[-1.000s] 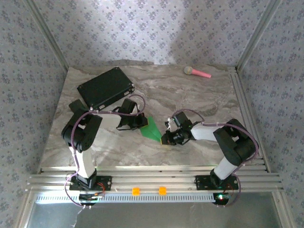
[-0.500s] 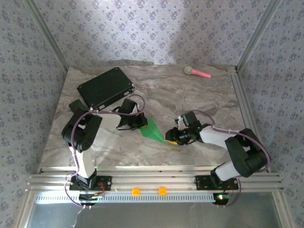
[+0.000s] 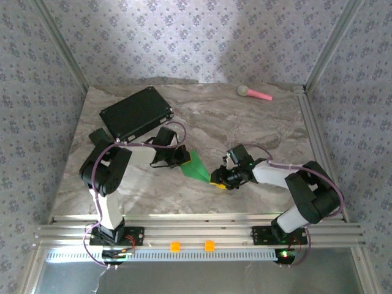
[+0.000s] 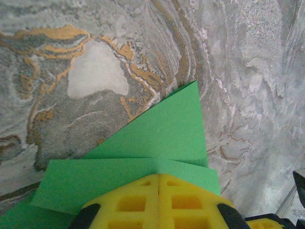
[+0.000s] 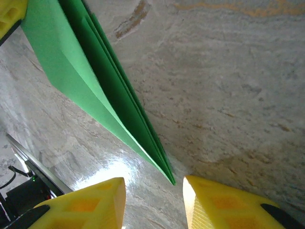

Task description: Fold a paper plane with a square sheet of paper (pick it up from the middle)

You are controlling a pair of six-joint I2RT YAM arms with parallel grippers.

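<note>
Near the middle of the worktop [image 3: 245, 122], a bit toward its near edge, the right jaws stand partly open with nothing in them. The sharp tip of the paper plane [image 3: 197, 166] [image 5: 71, 57] lies just in front of the gap between them. The plane is bright green and folded into a long thin point, with layers showing along one side. It gets wider toward the left edge, where the left jaws are closed tight on its wide end. Farther back, a black case [image 3: 136, 112] lies near the far left corner. A pink toy [image 3: 254, 93] lies by the far edge.
</note>
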